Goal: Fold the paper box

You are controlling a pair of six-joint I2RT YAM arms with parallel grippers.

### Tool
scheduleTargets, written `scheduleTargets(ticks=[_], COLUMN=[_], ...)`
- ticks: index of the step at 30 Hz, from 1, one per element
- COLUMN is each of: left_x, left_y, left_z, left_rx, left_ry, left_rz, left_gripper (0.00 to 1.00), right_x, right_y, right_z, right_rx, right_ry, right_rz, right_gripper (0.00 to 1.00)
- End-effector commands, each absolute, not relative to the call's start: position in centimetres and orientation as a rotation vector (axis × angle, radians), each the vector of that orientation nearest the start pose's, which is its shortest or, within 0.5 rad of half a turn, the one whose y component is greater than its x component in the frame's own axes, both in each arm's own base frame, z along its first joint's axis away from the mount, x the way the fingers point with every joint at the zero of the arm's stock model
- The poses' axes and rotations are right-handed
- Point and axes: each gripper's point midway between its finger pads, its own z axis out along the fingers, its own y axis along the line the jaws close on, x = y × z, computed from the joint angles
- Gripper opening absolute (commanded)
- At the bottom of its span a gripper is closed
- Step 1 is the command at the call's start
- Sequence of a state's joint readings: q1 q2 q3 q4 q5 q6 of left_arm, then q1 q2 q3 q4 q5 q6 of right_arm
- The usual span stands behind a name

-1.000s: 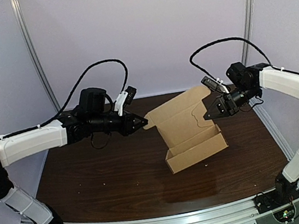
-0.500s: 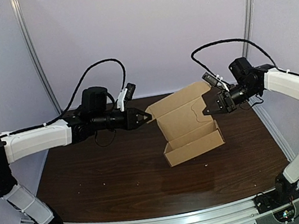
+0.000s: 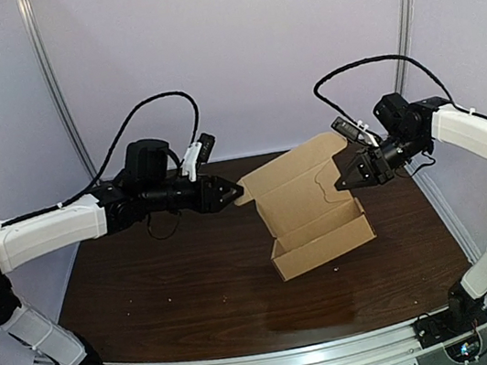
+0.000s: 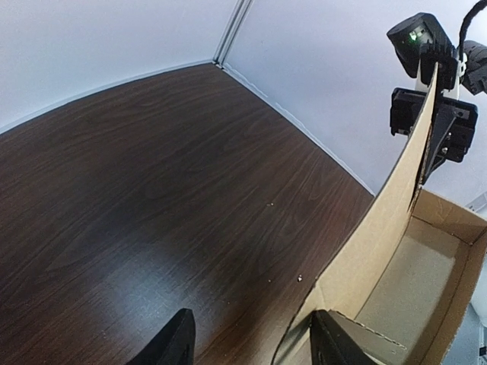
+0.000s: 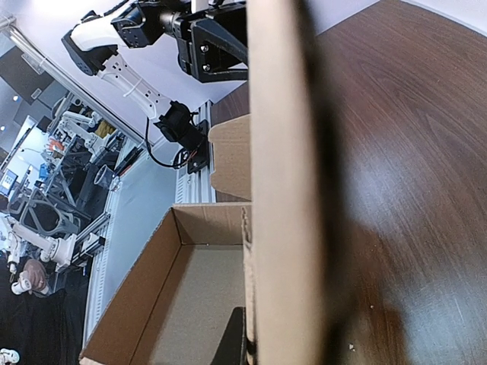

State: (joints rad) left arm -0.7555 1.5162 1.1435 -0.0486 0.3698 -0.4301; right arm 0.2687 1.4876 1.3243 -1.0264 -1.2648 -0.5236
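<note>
Cardboard box (image 3: 320, 246) held above tabletop (image 3: 149, 290), lid (image 3: 294, 179) raised.
Left tool (image 3: 234, 194) open, straddling lid's left corner; right tool (image 3: 340, 183) pinched on its right edge.

Soft, even overhead light fills every view, laying a pale sheen on the dark table (image 3: 168, 292) near its front edge and casting only faint shadows, while both wrist views bow at their edges and the right one blurs the close paper box (image 5: 281, 190).
</note>
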Motion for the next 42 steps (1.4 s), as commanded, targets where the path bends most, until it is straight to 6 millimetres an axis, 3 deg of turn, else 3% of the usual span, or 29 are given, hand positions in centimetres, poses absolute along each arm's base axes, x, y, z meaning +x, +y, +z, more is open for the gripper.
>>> scheduleTargets(ticks=[1,5,12,17,21,25,30,37,42], left_x=[29.7,28.7,27.9,28.7,28.7,28.1,26.8,24.7,24.1], left_y=[-38.0,-38.9,-39.2,-38.1,-35.7,-34.4,-35.0,-35.9,-36.0], left_z=[24.2,24.9,24.7,23.9,21.9,21.3,22.0,23.6,24.1], left_rx=[0.63,0.688,0.723,0.716,0.775,0.863,0.965,1.095,1.126], left_ry=[2.023,1.973,1.963,2.02,2.125,2.151,2.109,2.043,2.026], left_rz=[-1.199,-1.301,-1.347,-1.206,-0.986,-0.871,-0.861,-0.908,-0.917], left_gripper=[0.53,0.41,0.04,0.0,0.0,0.0,0.0,0.0,0.0], right_x=[23.8,24.2,25.1,26.0,25.8,25.0,24.5,25.2,25.8], right_y=[23.8,23.8,24.0,22.8,20.6,19.7,22.3,26.8,29.6], right_z=[28.9,28.9,28.0,26.6,28.3,30.2,28.4,28.3,27.2], right_rx=[-1.139,-1.134,-1.104,-1.143,-1.265,-1.42,-1.685,-1.845,-1.911], right_ry=[1.86,1.863,1.894,1.997,2.042,2.006,1.951,1.779,1.72], right_rz=[1.564,1.547,1.531,1.329,1.102,0.935,0.696,0.653,0.627], right_gripper=[0.0,0.0,0.0,0.29,0.54,0.72,0.72,0.7,0.7])
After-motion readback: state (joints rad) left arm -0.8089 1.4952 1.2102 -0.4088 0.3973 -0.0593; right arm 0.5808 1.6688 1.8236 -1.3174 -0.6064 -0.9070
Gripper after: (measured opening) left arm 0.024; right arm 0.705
